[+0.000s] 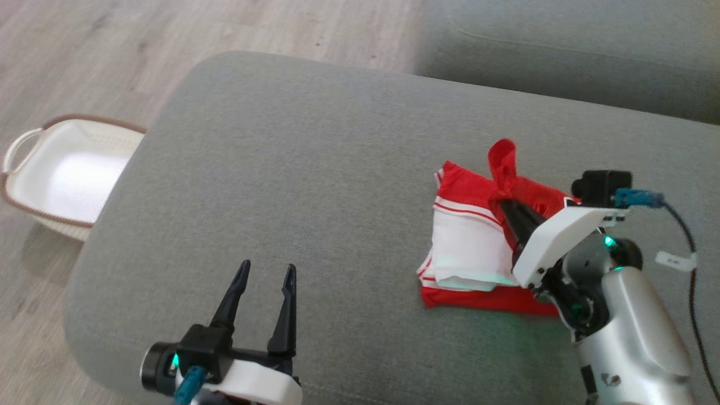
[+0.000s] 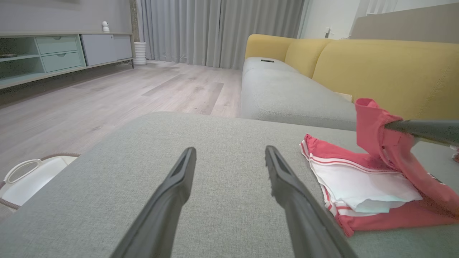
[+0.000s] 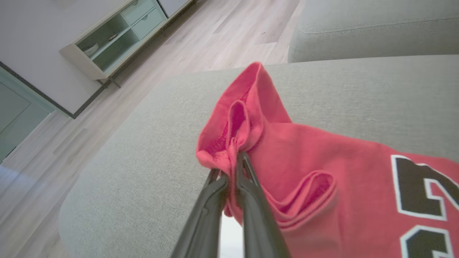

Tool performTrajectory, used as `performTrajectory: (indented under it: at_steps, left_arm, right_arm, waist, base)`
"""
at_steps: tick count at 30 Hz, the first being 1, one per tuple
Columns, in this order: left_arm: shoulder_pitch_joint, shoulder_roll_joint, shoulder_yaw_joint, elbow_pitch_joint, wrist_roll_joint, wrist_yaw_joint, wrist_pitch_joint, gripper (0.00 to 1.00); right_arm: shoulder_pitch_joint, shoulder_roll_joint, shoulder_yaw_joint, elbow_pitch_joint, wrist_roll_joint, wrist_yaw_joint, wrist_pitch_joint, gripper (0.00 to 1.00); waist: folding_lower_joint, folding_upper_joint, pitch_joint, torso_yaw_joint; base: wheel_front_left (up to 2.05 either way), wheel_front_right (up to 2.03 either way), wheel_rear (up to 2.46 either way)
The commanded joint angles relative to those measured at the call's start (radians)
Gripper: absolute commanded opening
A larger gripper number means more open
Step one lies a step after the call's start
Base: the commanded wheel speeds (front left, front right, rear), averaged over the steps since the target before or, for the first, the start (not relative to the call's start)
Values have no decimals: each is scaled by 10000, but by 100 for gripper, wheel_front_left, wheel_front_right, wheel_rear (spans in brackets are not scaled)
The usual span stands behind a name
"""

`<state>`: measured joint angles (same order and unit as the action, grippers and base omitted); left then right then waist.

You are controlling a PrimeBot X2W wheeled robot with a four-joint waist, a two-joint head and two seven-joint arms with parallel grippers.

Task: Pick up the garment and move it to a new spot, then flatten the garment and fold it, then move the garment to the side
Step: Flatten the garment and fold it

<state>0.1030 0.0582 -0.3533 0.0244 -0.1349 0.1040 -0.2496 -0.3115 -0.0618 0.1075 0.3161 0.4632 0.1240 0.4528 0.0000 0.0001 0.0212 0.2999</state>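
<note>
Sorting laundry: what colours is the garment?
Red and white garment, striped trim; best in head view.

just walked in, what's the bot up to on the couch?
The right gripper is shut on a bunched edge of the red and white garment, holding it up off the grey cushion; the rest lies folded there. The left gripper hangs open, apart from it. A white basket sits on the floor.
</note>
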Motion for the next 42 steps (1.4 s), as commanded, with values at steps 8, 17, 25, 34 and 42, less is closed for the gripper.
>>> performTrajectory:
  at_steps: [8, 17, 25, 34, 42]
  left_arm:
    - [-276, -79, -26, -224, -220, -53, -122, 100]
    - [-241, -79, 44, -339, -203, 94, -122, 100]
    - [-282, -79, 84, -421, -217, 110, -122, 100]
    - [-450, -80, -28, -318, -166, -23, -122, 100]
    - [-377, -80, 27, -140, -184, -266, -122, 100]
  right_arm:
    - [-857, 113, 781, 1493, 405, 67, -1017, 16]
    - [-1362, 59, 619, 1698, 910, 67, -2186, 100]
    - [-885, -1017, -700, 1254, 1349, 67, -1458, 100]
    - [-234, -1329, -343, 936, 2401, 67, -649, 0]
    - [643, -550, 1368, 1184, 3024, 67, -523, 0]
  waist:
    - [0, -1, 50, 749]
    - [0, -1, 198, 646]
    - [0, -1, 305, 217]
    - [0, -1, 394, 170]
    - [0, -1, 191, 399]
  base:
    - [0, 0, 0]
    - [0, 0, 0]
    - [0, 0, 0]
    - [0, 0, 0]
    - [0, 0, 0]
